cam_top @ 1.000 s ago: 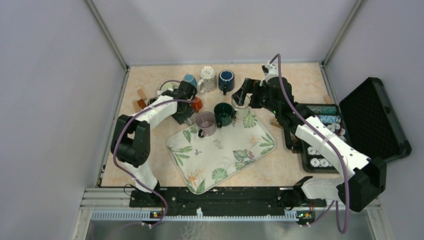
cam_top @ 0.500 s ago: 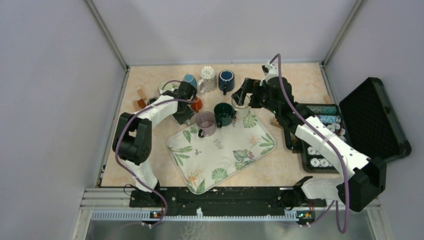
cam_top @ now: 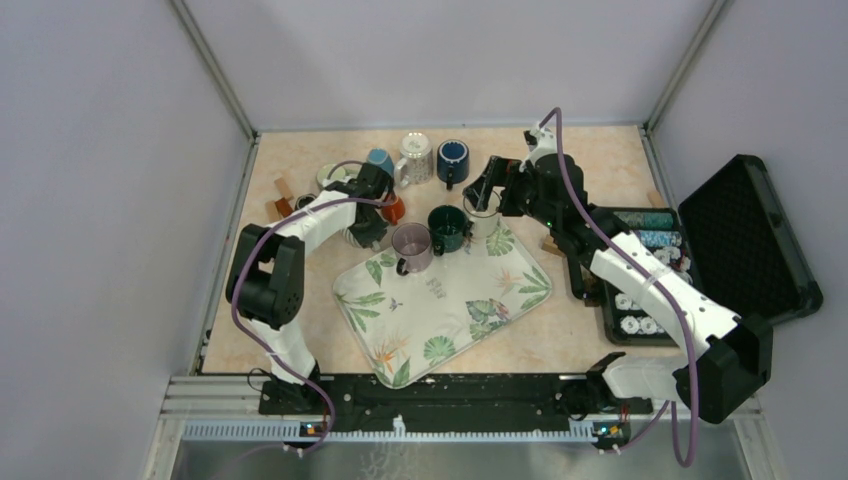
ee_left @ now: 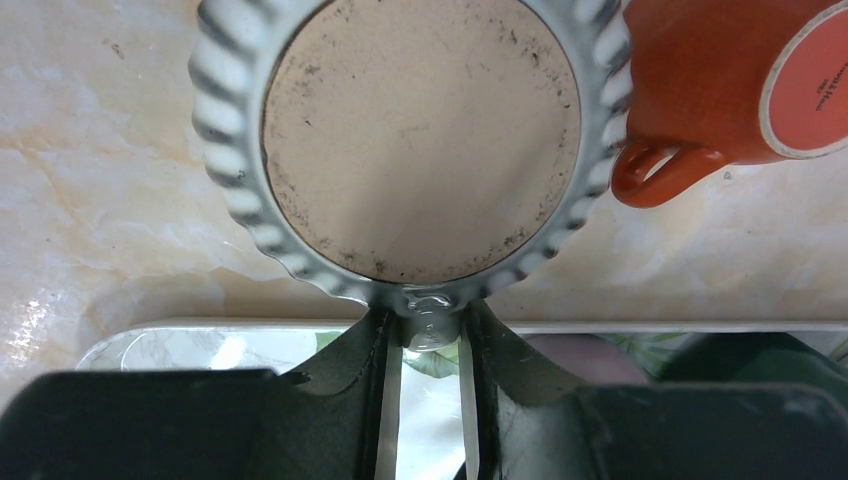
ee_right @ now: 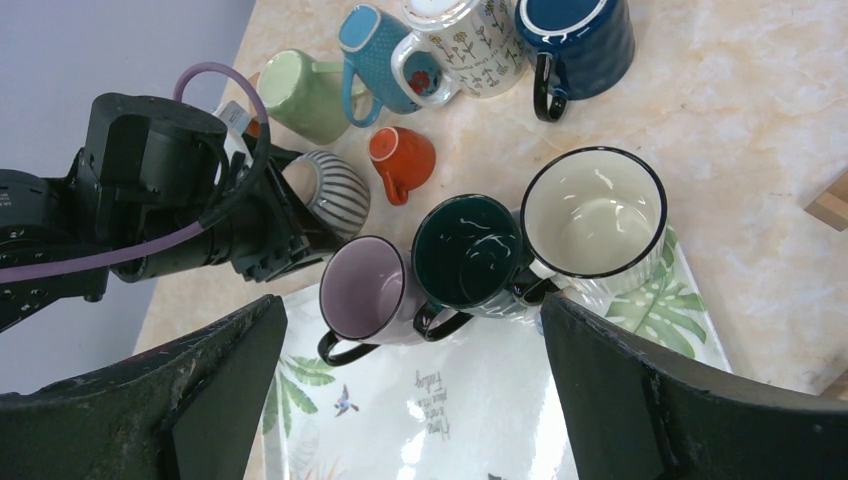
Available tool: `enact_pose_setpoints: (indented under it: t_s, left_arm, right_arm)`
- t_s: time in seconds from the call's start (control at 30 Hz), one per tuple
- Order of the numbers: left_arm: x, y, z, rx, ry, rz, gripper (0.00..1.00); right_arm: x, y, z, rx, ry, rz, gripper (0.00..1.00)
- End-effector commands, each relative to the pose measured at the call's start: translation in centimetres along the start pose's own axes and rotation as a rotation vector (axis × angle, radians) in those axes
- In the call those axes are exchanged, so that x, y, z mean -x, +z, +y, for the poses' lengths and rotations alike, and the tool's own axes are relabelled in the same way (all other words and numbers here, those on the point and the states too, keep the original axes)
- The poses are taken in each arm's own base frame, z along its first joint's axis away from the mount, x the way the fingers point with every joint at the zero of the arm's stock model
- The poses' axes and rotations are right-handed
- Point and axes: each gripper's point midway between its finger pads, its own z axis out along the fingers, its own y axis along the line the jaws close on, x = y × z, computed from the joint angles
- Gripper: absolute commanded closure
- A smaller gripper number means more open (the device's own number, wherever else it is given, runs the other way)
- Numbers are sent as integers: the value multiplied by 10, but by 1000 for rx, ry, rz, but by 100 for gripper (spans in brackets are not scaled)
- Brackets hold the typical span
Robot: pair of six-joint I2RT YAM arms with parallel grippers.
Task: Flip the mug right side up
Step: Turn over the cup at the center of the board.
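A grey-and-white striped mug is tipped over beside the tray's left corner, its bare beige base facing the left wrist camera. It also shows in the right wrist view and the top view. My left gripper is shut on the mug's handle, fingers on either side of it. My right gripper is open and empty above the tray's far end, also seen from the top.
A leaf-print tray holds upright pink, dark green and cream mugs. A small orange mug stands upside down right of the striped one. More mugs stand at the back. An open black case is at right.
My left wrist has turned slightly with the striped mug in its grip. The right arm has not moved.
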Motion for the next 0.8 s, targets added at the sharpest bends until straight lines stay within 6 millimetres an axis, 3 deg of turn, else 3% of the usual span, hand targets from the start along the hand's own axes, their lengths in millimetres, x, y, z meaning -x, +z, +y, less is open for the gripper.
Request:
enact_pose_setpoints:
  t_s: [0.0,0.77]
  left_arm:
    - [8,-3,-7,-39,10,-25,98]
    - [33,-57,-11,-194,113,-152,100]
  right_arm:
    - [8,1,3,16,4,-28,1]
    - [6,7,4,16,27,-19,1]
